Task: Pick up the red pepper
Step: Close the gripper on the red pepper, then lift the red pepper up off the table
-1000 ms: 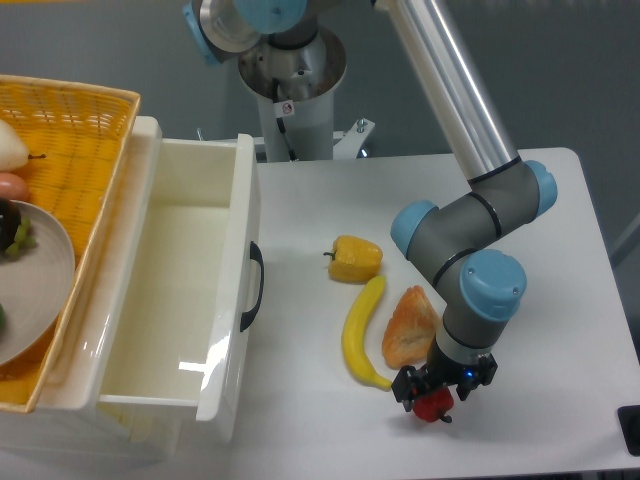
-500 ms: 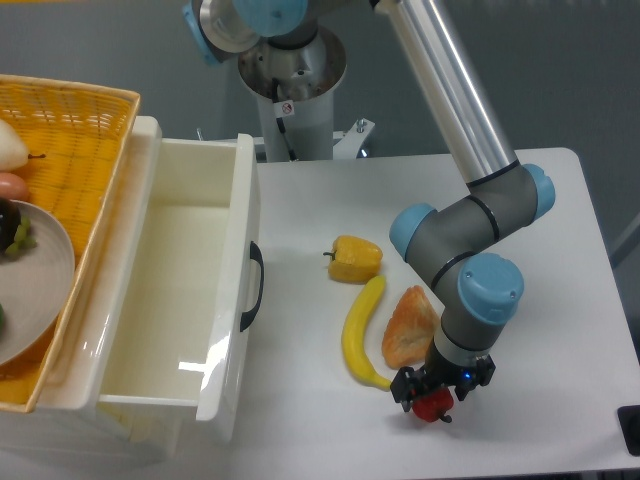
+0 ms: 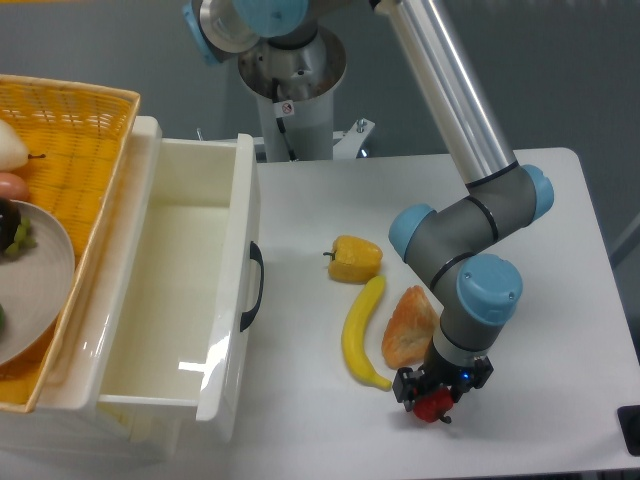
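The red pepper [image 3: 432, 407] is a small glossy red piece near the table's front edge, just right of the banana's lower tip. My gripper [image 3: 435, 396] points straight down onto it, black fingers on either side and starting to close on it. The wrist hides most of the pepper's top. I cannot tell if the pepper still rests on the table or hangs just above it.
A banana [image 3: 362, 331], a yellow pepper [image 3: 355, 259] and an orange-tan wedge [image 3: 407, 325] lie left of and behind the gripper. An open white drawer [image 3: 180, 290] stands at left, with a yellow basket [image 3: 70, 130] and a plate beyond it. The front table edge is close.
The wrist and gripper moved slightly down and the fingers began to close on the red pepper. Everything else is as before.
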### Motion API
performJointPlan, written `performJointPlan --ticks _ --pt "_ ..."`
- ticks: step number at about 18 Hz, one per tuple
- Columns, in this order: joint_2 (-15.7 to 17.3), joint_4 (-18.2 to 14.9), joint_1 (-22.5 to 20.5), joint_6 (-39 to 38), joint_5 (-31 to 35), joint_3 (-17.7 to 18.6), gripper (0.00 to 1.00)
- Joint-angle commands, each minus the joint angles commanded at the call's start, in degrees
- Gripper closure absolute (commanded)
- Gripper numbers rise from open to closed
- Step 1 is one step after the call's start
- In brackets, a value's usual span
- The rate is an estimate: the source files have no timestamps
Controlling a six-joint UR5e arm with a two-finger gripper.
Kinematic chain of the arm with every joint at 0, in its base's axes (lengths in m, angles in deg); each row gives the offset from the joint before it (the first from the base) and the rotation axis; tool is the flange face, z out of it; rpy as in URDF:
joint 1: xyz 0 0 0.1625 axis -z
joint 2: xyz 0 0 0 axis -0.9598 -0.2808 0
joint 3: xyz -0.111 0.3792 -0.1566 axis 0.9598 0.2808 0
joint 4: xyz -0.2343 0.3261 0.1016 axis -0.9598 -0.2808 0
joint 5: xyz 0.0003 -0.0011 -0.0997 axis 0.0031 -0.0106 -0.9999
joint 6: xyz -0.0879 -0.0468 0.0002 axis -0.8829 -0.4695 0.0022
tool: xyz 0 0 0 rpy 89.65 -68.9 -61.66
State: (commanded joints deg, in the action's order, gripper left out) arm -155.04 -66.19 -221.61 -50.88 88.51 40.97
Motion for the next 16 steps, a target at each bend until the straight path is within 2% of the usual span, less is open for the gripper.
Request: performJointPlan --ticks 5,7,13,16 --pt "0.53 -0.09 -0.09 -0.09 -0.09 0.26 0.52" --pt "0.62 -0.09 -0.09 -0.09 -0.09 0.35 0.56" --pt "3.42 -0.35 -0.09 0.52 0.00 1.49 0.56" --pt "5.88 -0.53 -0.17 6.83 0.09 3.68 0.56"
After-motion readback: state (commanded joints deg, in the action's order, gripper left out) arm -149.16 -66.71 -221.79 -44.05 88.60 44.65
